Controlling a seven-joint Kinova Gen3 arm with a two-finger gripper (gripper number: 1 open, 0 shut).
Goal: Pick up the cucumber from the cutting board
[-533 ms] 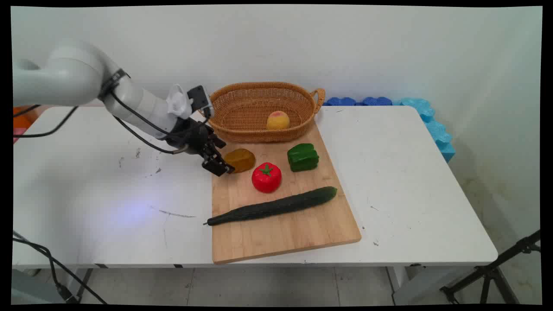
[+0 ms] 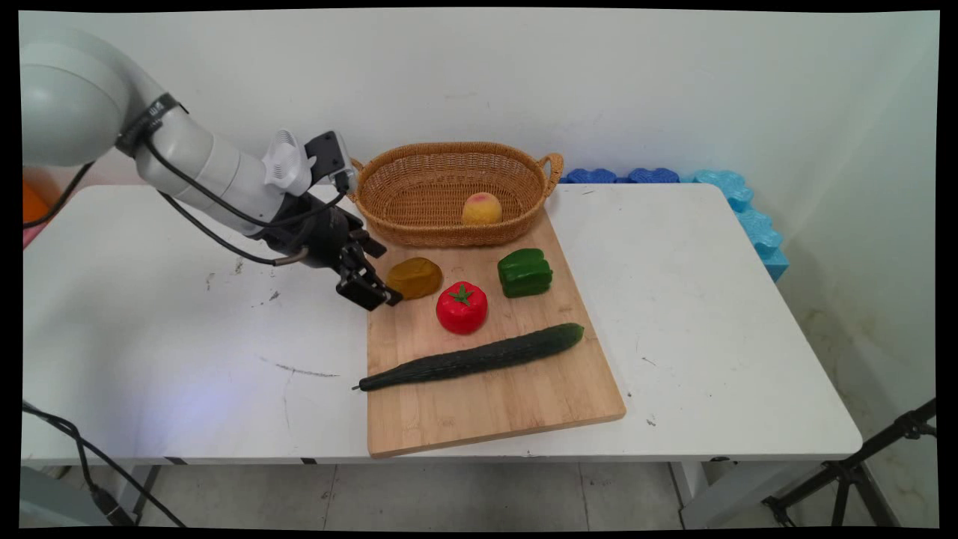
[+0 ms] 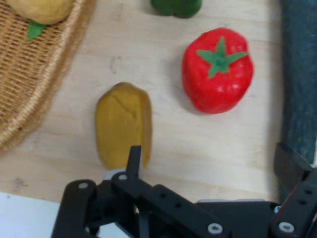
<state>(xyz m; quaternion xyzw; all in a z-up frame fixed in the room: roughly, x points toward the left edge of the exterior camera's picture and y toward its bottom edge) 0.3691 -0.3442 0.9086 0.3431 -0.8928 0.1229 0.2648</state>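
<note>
Broadly, the white desk (image 2: 187,337) carries a long wooden cutting board (image 2: 494,404) that runs from its near edge back toward the wall, and an oval wicker basket (image 2: 419,228) stands at the board's far end, its near wall resting over the wood. Blue foam mats (image 2: 741,202) lie along the desk's far right edge, starting close by the basket's right handle. Across the board's middle a dark green cucumber (image 2: 471,359) lies slantwise, its thin end poking just past the board's left edge. The arm reaches in from the left, and its black tool (image 2: 374,293) hangs low over the board's far left corner, tilted down toward the wood; the hand view shows its two fingers spread wide with nothing between them but bare board. A red tomato (image 2: 462,307) stands beyond the cucumber, near the board's centre, and a green pepper (image 2: 525,272) sits to its right, closer to the basket. Nearest the tool is a brown potato (image 2: 414,278), lying just beside the fingertips between the tool and the basket. In the hand view the potato (image 3: 123,124) is directly ahead of one finger (image 3: 133,157), whose tip overlaps its near end; whether they touch cannot be told. A small yellow peach (image 2: 482,209) rests inside the basket.
</note>
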